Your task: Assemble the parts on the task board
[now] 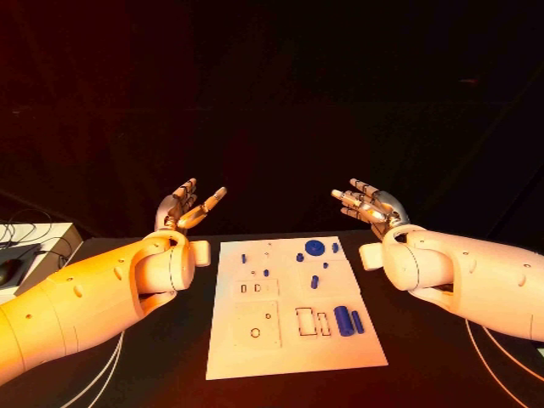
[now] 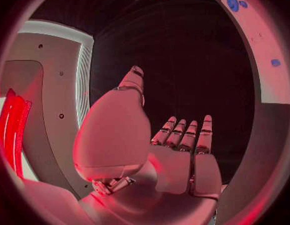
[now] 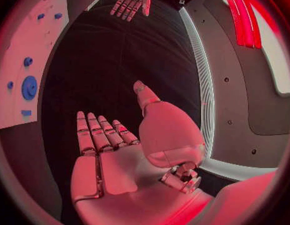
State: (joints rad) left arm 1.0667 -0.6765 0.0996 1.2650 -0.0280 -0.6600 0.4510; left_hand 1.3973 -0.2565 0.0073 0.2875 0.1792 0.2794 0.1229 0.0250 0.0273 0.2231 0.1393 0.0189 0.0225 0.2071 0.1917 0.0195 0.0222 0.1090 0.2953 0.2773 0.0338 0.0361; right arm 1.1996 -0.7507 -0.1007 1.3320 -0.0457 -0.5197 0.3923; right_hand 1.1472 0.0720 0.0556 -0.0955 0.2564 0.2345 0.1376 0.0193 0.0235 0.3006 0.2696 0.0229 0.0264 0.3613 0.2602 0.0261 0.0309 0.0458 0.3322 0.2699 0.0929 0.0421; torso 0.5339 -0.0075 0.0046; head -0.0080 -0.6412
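The white task board [image 1: 291, 344] lies flat in the middle of the black table. Several small blue parts lie on it: a round blue disc [image 1: 315, 247] near the far edge, small pegs [image 1: 315, 281] around the middle, and two longer blue cylinders [image 1: 344, 320] at the right. My left hand [image 1: 186, 206] is raised past the board's far left corner, fingers spread, holding nothing. My right hand [image 1: 369, 203] is raised past the far right corner, likewise empty. The left hand [image 2: 173, 150] and the right hand [image 3: 119, 145] both show flat open palms. The board [image 3: 26, 60] appears beside the right hand.
A white box [image 1: 27, 246] with a dark mouse [image 1: 2, 272] and cables stands at the table's left edge. White cables [image 1: 100, 374] run along the table under my left arm. Another cable [image 1: 493, 357] curves at the right.
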